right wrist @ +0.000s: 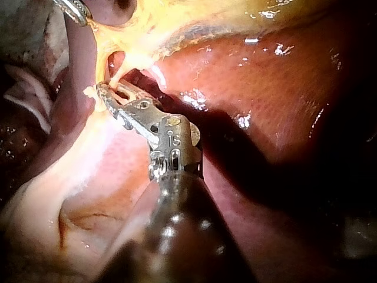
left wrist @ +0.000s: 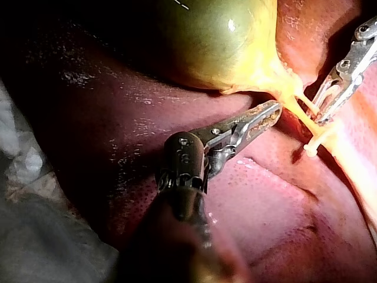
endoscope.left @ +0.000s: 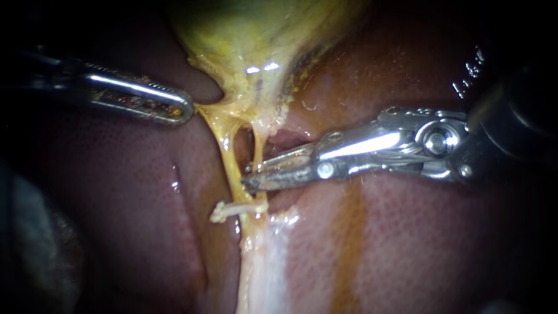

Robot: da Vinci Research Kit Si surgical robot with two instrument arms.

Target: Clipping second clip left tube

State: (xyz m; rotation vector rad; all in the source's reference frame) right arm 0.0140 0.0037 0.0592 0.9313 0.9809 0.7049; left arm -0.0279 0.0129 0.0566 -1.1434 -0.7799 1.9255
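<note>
The yellow-green gallbladder (endoscope.left: 256, 35) hangs over the dark red liver (endoscope.left: 418, 232). Two thin yellow tubes run down from its neck: the left tube (endoscope.left: 225, 148) and the right tube (endoscope.left: 258, 142). A white clip (endoscope.left: 229, 210) sits across the left tube low down. My right instrument (endoscope.left: 251, 176) comes in from the right, its jaws slightly apart just above that clip, their tips at the left tube's right edge. The right tube passes between them. My left instrument (endoscope.left: 185, 110) has its jaws shut on the edge of the gallbladder's neck, seen also in the left wrist view (left wrist: 272, 111).
A pale band of tissue (endoscope.left: 264, 273) continues down from the tubes over the liver. A fold of liver (endoscope.left: 174, 180) lies left of the tubes. Grey cloth (left wrist: 35, 224) borders the liver behind my left instrument.
</note>
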